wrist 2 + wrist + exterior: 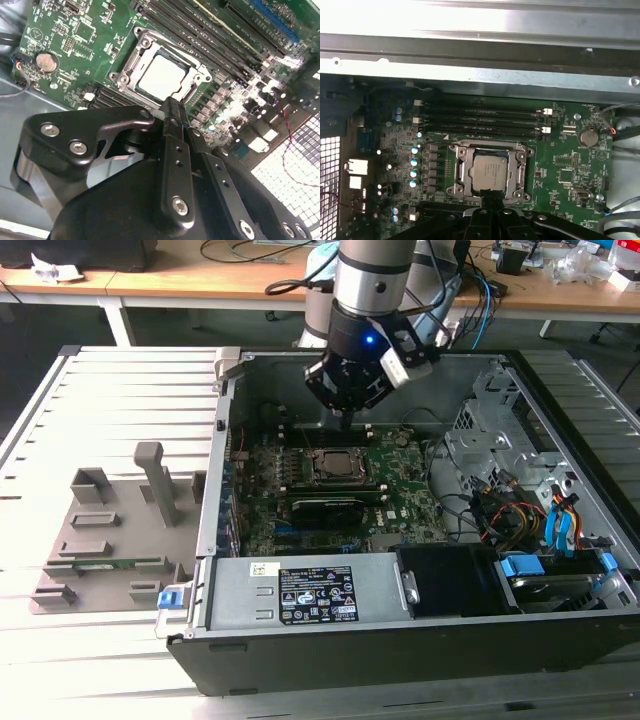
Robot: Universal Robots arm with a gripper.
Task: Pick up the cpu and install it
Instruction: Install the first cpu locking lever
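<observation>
From my remote seat, the exterior view's left shows the grey fixture block [110,540] lying on the slatted bench [120,390], well apart from the arm. To the right of it the open computer case [420,640] lies on its side with the green motherboard [400,480] exposed. The cpu [331,466] already sits in the socket [352,481] near the middle of the board, its silvery top facing up; I see it seated inside the metal frame in both wrist views, [161,76] and [490,171]. My gripper [347,422] hangs over the board just beside the socket's far edge, holding nothing. In the second wrist view its fingers [172,112] look pressed together, tip close to the socket frame [197,82]. Further right, the drive bays and loose cables [520,510] fill the case's end.
</observation>
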